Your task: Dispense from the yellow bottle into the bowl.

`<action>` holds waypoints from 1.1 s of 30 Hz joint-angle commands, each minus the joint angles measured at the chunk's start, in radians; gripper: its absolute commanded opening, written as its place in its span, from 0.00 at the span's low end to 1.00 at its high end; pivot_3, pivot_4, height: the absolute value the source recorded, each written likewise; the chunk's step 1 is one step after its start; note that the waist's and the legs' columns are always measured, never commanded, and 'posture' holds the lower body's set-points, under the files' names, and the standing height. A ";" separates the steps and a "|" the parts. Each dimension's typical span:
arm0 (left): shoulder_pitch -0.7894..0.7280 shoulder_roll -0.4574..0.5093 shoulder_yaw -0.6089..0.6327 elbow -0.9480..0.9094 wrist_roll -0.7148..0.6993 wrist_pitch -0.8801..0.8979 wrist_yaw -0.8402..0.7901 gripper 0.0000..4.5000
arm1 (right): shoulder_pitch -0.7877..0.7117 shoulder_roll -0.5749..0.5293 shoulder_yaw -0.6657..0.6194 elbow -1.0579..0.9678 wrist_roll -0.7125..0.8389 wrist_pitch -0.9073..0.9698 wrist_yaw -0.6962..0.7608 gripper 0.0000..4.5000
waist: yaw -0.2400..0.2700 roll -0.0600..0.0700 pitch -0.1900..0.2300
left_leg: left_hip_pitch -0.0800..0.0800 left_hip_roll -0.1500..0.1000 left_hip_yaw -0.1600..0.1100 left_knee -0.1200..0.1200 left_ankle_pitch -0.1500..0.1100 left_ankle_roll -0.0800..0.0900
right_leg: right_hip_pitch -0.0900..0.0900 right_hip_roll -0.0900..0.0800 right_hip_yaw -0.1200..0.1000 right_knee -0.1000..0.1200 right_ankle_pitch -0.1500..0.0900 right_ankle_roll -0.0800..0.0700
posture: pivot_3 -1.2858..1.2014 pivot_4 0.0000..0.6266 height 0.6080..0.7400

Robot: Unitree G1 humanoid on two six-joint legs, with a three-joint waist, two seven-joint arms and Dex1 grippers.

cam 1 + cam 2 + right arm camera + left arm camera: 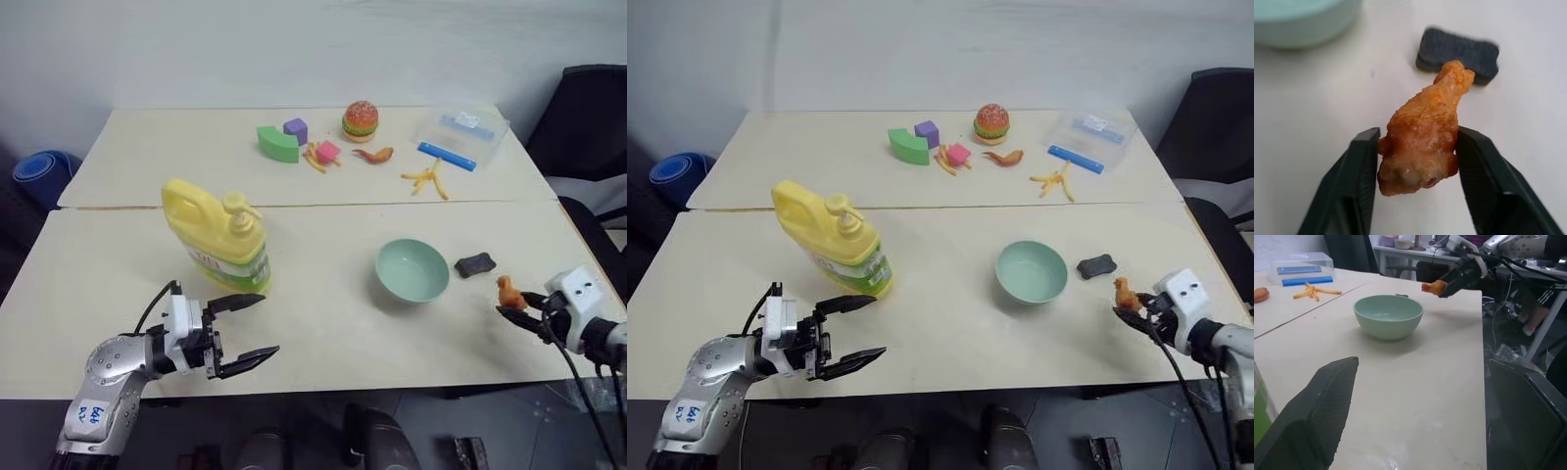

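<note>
The yellow bottle [217, 240] with its pump top stands upright on the table, left of centre. To its right sits the pale green bowl [412, 270], which holds nothing. My left gripper [245, 331] is open just in front of the bottle, pointing across towards the bowl [1388, 316], with two dark fingers [1317, 411] low in the left wrist view. My right gripper [517, 305] hovers near the table's right edge, right of the bowl. It is shut on a small toy chicken drumstick [1422, 142], which both fingers touch.
A dark grey block [475, 263] lies just right of the bowl. On the far table are a toy burger [361, 120], green and purple blocks [279, 142], fries [429, 180] and a clear plastic box [460, 132]. A black chair [588, 127] stands at the right.
</note>
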 commanded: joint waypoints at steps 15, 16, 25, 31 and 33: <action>-0.009 0.015 0.037 0.010 0.006 -0.014 -0.001 1.00 | 0.008 0.061 0.196 -0.580 0.136 0.132 0.050 1.00 | 0.006 0.001 0.000 | 0.002 0.001 -0.004 0.000 0.000 -0.002 | 0.000 -0.001 -0.002 -0.001 0.000 0.000 | 0.52 0.24 1.00; -0.014 0.013 0.037 0.012 0.011 -0.017 0.001 1.00 | -0.013 0.075 0.239 -0.568 0.099 0.116 0.045 1.00 | 0.006 0.001 0.000 | 0.002 0.001 -0.004 0.000 0.000 -0.002 | 0.000 -0.001 -0.003 -0.001 0.000 0.000 | 0.52 0.24 1.00; -0.012 0.019 0.061 -0.002 0.018 -0.022 0.020 1.00 | -0.181 0.228 0.373 -0.370 -0.043 0.121 -0.110 0.91 | 0.006 0.001 0.000 | -0.001 0.000 -0.004 0.001 0.001 -0.002 | -0.004 -0.002 -0.004 0.003 0.000 0.000 | 0.52 0.24 1.00; -0.017 0.015 0.102 -0.087 -0.022 0.022 0.100 1.00 | -0.192 0.249 0.385 -0.370 -0.031 0.222 -0.109 0.47 | 0.000 0.000 0.000 | -0.001 0.000 -0.004 0.001 0.001 -0.001 | -0.004 -0.002 -0.004 0.004 0.000 0.000 | 0.52 0.24 1.00; 0.000 0.028 0.117 -0.128 -0.039 0.048 0.110 1.00 | -0.205 0.256 0.393 -0.373 -0.026 0.251 -0.105 0.31 | 0.000 0.000 0.000 | -0.001 0.000 -0.004 0.001 0.001 -0.001 | -0.004 -0.002 -0.003 0.004 0.000 0.000 | 0.52 0.24 1.00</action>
